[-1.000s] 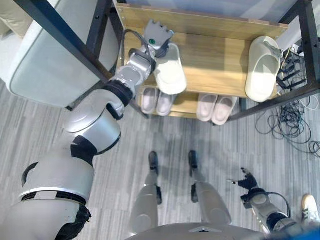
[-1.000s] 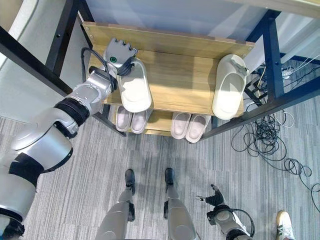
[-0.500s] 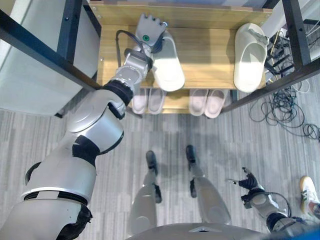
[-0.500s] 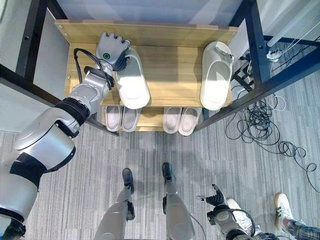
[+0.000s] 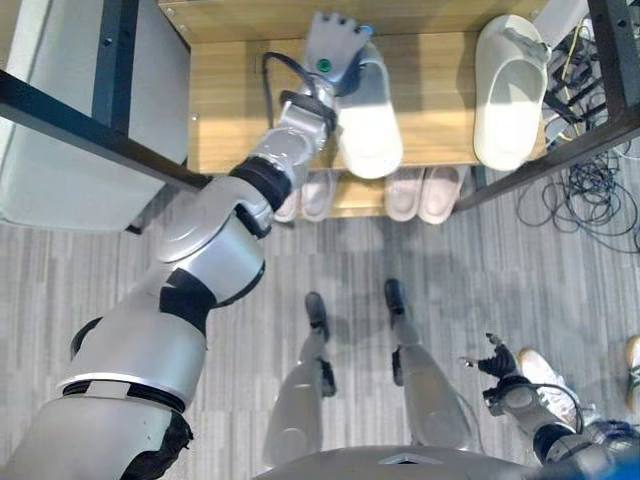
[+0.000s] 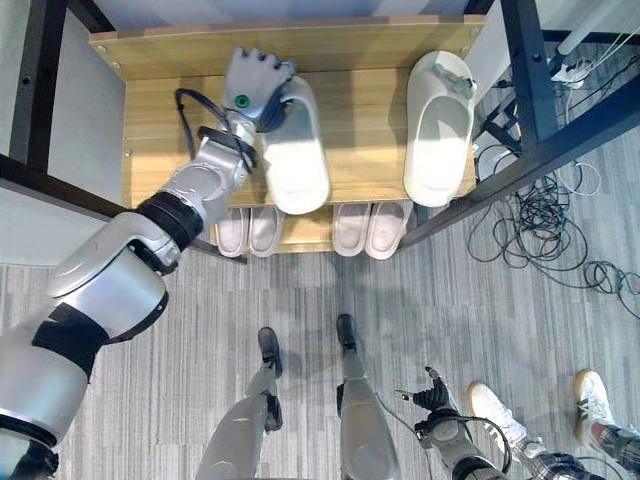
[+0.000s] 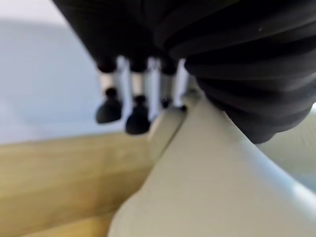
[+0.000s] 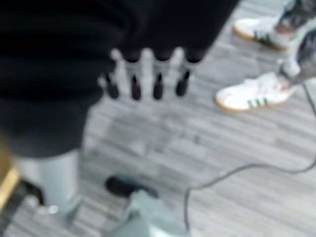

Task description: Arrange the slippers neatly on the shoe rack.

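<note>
Left eye view: the left robot hand [image 5: 335, 42] holds the toe end of a white slipper [image 5: 368, 130] on the shoe rack [image 5: 235, 110]; a second slipper [image 5: 509, 95] lies well apart

Left wrist view: its fingers [image 7: 138, 116] grip that slipper

Right wrist view: the right robot hand [image 8: 143, 74] hangs open above the floor [image 8: 237, 148] near a person's sneakers [image 8: 252, 94]

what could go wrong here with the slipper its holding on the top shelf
The slipper in the left hand has its heel end sticking out past the shelf's front edge, so it may tip off if let go now.

The other slipper also overhangs that edge, far to the right; pushing one toward it could knock it down.

A person's shoes stand on the floor near the idle right hand, so a swing of that arm might hit them.
</note>
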Available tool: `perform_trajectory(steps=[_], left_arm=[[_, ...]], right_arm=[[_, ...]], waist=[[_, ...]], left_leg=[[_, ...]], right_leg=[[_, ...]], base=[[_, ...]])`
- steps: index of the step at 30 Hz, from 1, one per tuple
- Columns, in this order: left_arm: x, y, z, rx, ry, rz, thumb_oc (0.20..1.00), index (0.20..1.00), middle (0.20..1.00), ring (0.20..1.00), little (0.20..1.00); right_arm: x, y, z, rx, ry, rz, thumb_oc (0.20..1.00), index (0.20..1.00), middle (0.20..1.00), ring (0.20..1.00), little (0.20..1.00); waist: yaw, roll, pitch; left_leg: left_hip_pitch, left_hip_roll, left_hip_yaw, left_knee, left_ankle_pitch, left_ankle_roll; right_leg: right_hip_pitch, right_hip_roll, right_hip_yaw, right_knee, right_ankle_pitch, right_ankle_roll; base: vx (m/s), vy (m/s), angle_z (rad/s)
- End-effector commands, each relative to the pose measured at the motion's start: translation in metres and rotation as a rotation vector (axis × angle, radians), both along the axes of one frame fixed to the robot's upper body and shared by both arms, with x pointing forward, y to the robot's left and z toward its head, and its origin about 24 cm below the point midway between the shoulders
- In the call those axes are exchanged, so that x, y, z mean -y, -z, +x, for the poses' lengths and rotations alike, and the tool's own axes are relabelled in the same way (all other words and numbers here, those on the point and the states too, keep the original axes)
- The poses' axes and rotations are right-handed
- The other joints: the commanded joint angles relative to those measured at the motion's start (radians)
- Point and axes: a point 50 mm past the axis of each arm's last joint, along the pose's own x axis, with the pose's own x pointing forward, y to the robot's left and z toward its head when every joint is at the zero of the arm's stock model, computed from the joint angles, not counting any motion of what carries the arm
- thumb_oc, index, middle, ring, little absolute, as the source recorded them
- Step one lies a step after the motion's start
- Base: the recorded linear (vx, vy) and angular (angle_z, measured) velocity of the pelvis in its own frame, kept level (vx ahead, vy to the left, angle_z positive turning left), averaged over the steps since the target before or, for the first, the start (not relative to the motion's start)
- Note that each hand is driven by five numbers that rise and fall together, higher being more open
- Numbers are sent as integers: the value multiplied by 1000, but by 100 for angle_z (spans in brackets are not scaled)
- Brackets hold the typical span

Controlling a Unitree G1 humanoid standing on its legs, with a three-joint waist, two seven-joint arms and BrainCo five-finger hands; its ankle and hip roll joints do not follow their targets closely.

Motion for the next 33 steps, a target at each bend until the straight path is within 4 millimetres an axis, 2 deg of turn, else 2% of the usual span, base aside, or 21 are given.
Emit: perform_trajectory(steps=[1,3,5,14,19,22,26,30,31,32,33], left_arm=[[8,-44,-5,99,13,-116,200,200,200,200,200],[8,-44,-5,99,14,-116,200,200,200,200,200],[21,-44,-8,85,36,-105,200,200,200,200,200],[22,-54,-9,116,7,-15,200,200,200,200,200],[11,-78,-10,199,-58,31,200,200,200,200,200],[-2,-100,-12,254,-115,63,200,200,200,200,200],[-4,-107,-14,272,-120,42,200,200,200,200,200],[1,-104,-14,267,-105,34,200,200,200,200,200],[4,-100,-13,259,-103,32,354,354,354,354,354],[4,-100,-13,258,-104,29,420,420,420,420,420],[4,-99,-13,255,-105,27,297,297,297,297,297]], right_arm=[[19,-17,19,72,32,-56,1000,1000,1000,1000,1000],[20,-17,19,72,32,-56,1000,1000,1000,1000,1000],[22,-23,25,109,60,-46,1000,1000,1000,1000,1000],[27,-21,20,105,98,-34,1000,1000,1000,1000,1000],[29,-22,21,108,95,-39,1000,1000,1000,1000,1000],[30,-25,24,118,91,-49,1000,1000,1000,1000,1000],[30,-27,28,128,97,-45,1000,1000,1000,1000,1000],[28,-26,28,124,87,-45,1000,1000,1000,1000,1000],[26,-26,30,122,74,-47,1000,1000,1000,1000,1000],[24,-25,30,120,66,-50,1000,1000,1000,1000,1000],[23,-25,30,120,58,-49,1000,1000,1000,1000,1000]], waist=[[3,0,59],[3,0,59],[2,10,60],[2,17,60],[-7,12,60],[-13,9,67],[-19,11,73],[-22,7,74],[-24,5,72],[-27,3,71],[-30,0,70]], left_leg=[[-13,-1,-96,6,-72,-33],[-13,-1,-96,6,-72,-33],[-13,-1,-93,6,-72,-33],[-26,2,-95,6,-69,-35],[-36,8,-89,6,-65,-37],[-51,12,-84,6,-60,-38],[-61,13,-84,6,-55,-37],[-65,14,-85,6,-53,-38],[-66,14,-83,6,-54,-38],[-67,14,-82,6,-54,-39],[-68,15,-81,6,-54,-39]], right_leg=[[-31,-47,-55,99,-101,56],[-31,-47,-55,99,-101,56],[-36,-45,-50,101,-103,54],[-48,-41,-53,97,-100,51],[-67,-32,-44,101,-101,48],[-85,-28,-42,103,-96,50],[-97,-27,-39,107,-95,49],[-104,-26,-39,112,-96,48],[-108,-24,-37,116,-97,47],[-110,-23,-37,118,-97,47],[-113,-22,-36,120,-98,46]], base=[[0,0,0],[9,-2,-9],[23,-10,-10],[2,-9,-1],[0,0,0],[-10,-13,-3],[0,-6,-9],[0,-2,-1],[0,0,0],[0,0,0],[0,0,0]])
